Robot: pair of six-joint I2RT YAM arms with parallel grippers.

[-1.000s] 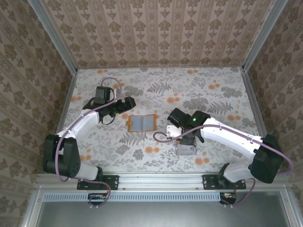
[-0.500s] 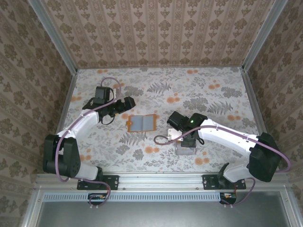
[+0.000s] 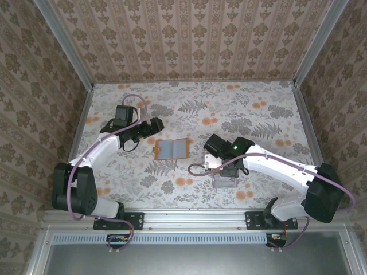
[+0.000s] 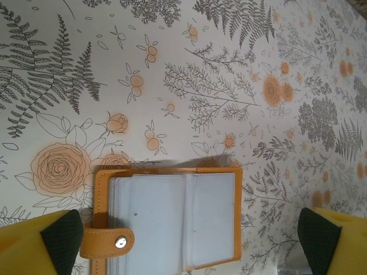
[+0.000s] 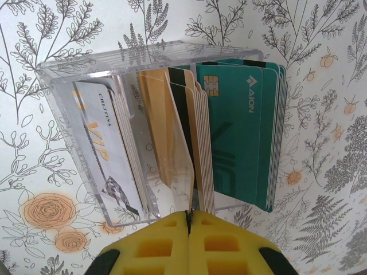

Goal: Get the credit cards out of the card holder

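Flowered desk (image 3: pixel 258 114) boxed in by walls on three sides, with lots of open room at the back and the far right. The left arm (image 3: pixel 103 150) reaches in from the left and the right arm (image 3: pixel 275 166) from the right, well apart. Clear tray (image 5: pixel 74 109) sits on the desk under the right wrist, packed with upright credit cards (image 5: pixel 241 132) in teal, tan and white. Card holder (image 3: pixel 172 149) lies open flat mid-desk, just right of the left wrist. Its orange rim and grey-blue sleeves face up, and the snap tab (image 4: pixel 109 242) hangs off one edge. Can't tell if the sleeves have anything in them. Left fingers (image 4: pixel 60 238) are spread wide, one each side of the card holder, not touching it. Right fingers (image 5: pixel 166 243) are pressed together right above the tray. A tilted tan card (image 5: pixel 172 143) runs up to their seam, and I can't tell if it's pinched. Judgement: the cards are light, stiff and slick, so pinch a short exposed edge and pull straight along the sleeve. The holder is light and floppy and will likely slide or fold, so pin its orange rim. The tray walls are close, so keep moves there vertical.
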